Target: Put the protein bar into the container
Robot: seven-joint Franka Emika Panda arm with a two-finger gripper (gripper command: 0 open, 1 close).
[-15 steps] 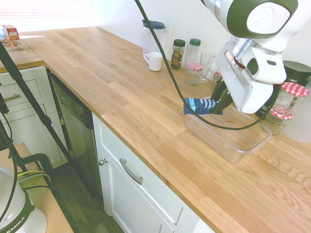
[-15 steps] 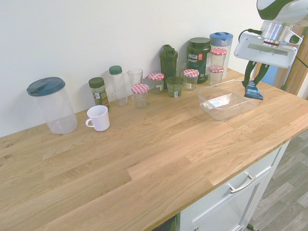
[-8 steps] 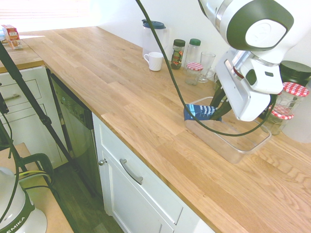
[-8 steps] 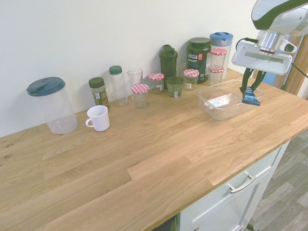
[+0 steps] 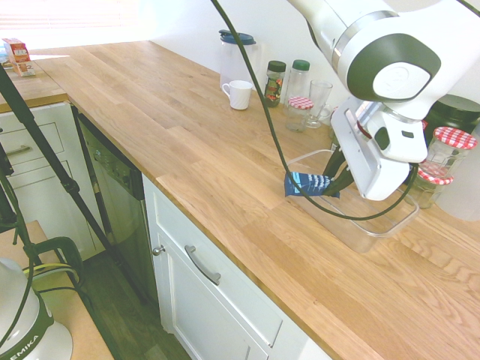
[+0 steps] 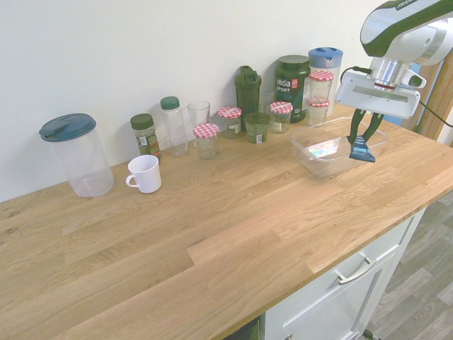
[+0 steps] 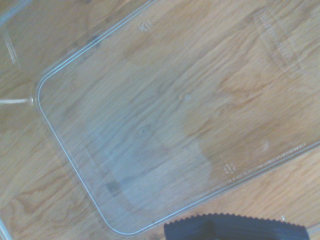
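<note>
Here—protein bar, clamped in end effector

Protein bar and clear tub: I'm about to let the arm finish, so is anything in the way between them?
Nothing visible blocks it. The pincer holds the protein bar over the clear tub, and the jars with red-checked lids stand off to the side.
</note>
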